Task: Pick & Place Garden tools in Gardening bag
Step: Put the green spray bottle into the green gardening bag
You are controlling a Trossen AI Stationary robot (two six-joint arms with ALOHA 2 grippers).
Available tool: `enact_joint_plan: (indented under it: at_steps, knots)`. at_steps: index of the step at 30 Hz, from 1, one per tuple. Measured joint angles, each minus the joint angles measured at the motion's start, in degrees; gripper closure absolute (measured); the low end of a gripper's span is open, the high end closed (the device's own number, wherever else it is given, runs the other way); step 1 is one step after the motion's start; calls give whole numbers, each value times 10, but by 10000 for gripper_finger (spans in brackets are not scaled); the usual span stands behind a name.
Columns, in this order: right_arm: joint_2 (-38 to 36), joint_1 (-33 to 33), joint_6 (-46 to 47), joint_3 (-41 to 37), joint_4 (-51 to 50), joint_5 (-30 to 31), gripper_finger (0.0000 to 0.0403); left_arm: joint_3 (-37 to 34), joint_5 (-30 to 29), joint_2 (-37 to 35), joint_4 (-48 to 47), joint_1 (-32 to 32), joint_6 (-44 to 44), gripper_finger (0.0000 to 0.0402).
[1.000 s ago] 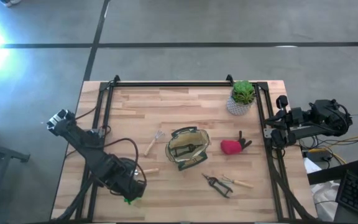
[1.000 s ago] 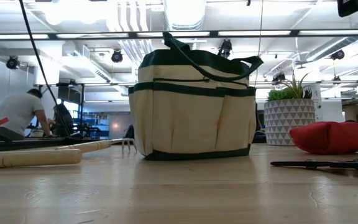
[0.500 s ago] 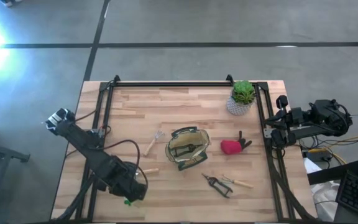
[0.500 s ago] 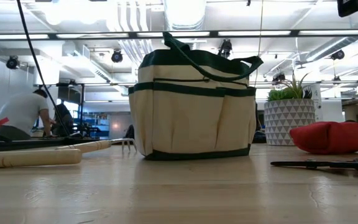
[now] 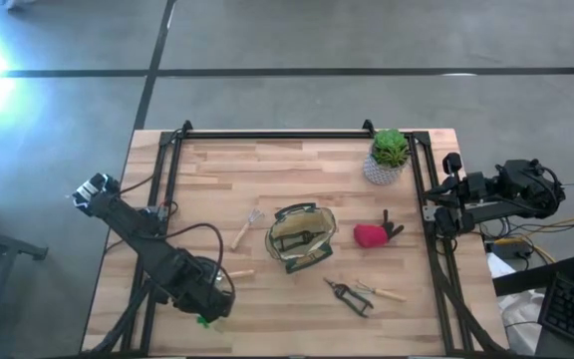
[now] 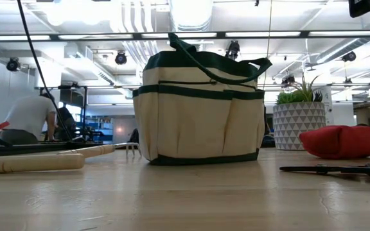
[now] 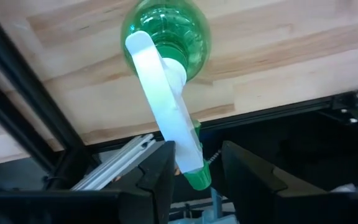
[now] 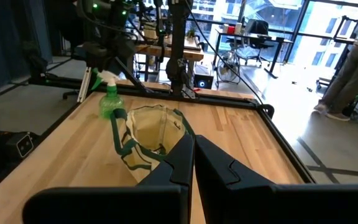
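The left hand [image 7: 194, 163] hovers at the bench's [image 5: 297, 160] near-left corner, its fingers closed around the nozzle of a green spray bottle [image 7: 166, 46] (standing on the wood). The bag [image 5: 301, 237] stands mid-bench with shears [image 5: 349, 295], fork [image 5: 246, 228] and red glove [image 5: 372, 235] lying around it. The right hand [image 8: 191, 163] waits off the right edge, fingers shut, holding nothing.

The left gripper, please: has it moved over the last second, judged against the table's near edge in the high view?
No, not visibly. The left gripper with the green spray bottle shows no clear shift along that near edge.
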Motion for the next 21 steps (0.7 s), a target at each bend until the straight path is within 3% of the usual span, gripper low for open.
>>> enact_joint_plan:
  at_steps: [8,21]
  knots:
    - [0,0,0,0,0,0,394,0,24,-8,-15,0,-15,264]
    - [0,0,0,0,0,0,394,0,7,-9,-21,-1,-15,264]
